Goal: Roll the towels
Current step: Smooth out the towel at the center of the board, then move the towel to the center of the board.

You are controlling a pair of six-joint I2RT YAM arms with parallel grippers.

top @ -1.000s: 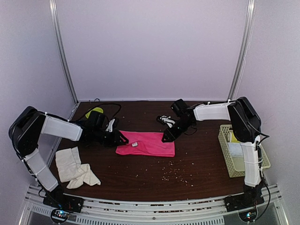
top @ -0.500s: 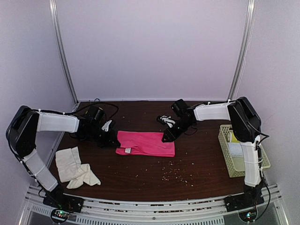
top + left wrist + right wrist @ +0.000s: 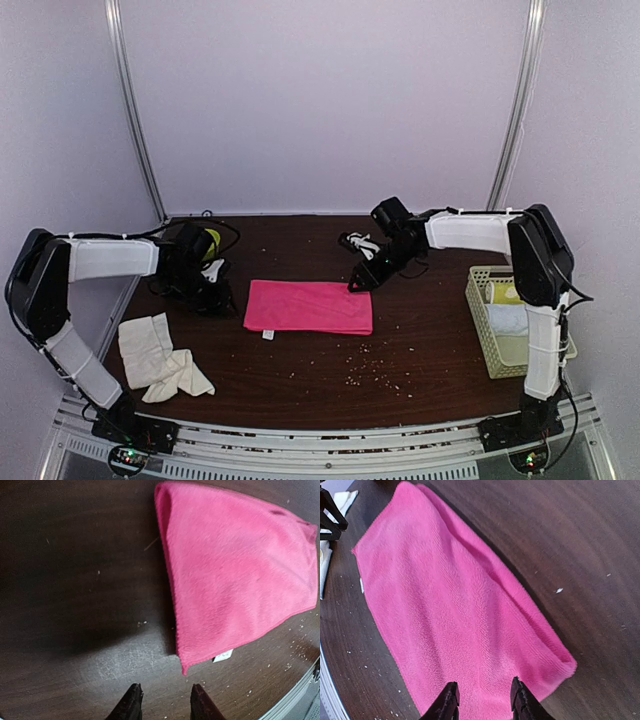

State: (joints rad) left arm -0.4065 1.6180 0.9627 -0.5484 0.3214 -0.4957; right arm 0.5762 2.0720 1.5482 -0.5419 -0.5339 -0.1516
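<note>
The pink towel is seen lying flat and folded into a long rectangle on the dark wooden table, between the two grippers. The left gripper is held low just off the towel's left end. In its wrist view the jaws are parted by a moderate gap, nothing is held between them, and bare table lies beneath them. The towel's near corner, with its small white label, is found just ahead of the fingertips and slightly to their right.

The right gripper is placed at the towel's far right corner. Its jaws are likewise partly spread, with pink cloth stretching away beneath and ahead of them. No fold is seen pinched, and whether the tips touch the cloth cannot be told.

The cream towel is left crumpled on the near side of the left gripper, near that arm's base.
</note>
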